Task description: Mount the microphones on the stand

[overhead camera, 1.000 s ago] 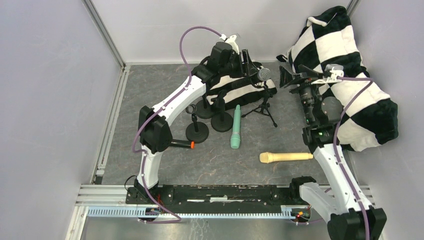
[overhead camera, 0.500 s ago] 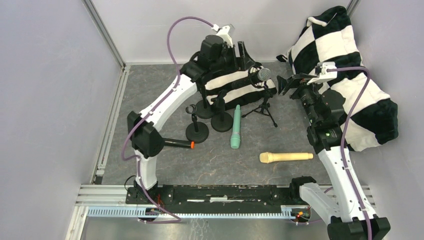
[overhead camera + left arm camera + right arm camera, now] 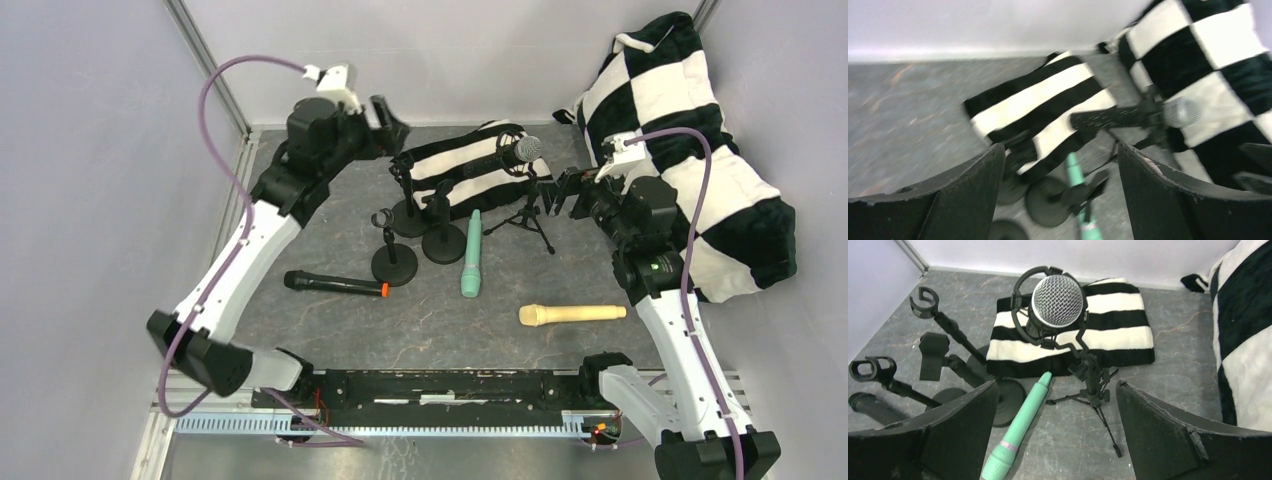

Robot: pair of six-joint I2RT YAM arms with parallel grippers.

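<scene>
The black microphone with the silver mesh head [image 3: 512, 153] sits in the clip of the tripod stand [image 3: 530, 215]; the right wrist view has it head-on [image 3: 1058, 301]. On the table lie the mint green microphone [image 3: 471, 255], the cream-yellow one [image 3: 572, 315] and the black one with an orange ring [image 3: 335, 285]. Three round-base stands [image 3: 394, 262] stand with empty clips. My left gripper [image 3: 392, 118] hangs open at the back left, away from the stands. Just right of the tripod, my right gripper [image 3: 555, 192] is open and holds nothing.
A striped black-and-white cloth [image 3: 470, 170] lies behind the stands. A large checkered cushion [image 3: 700, 150] fills the back right corner, close behind my right arm. Walls close in the left, back and right sides.
My left gripper opened off the mesh-head microphone and swung left and back, leaving it in the tripod clip. My right gripper moved a little left and down towards the tripod.
</scene>
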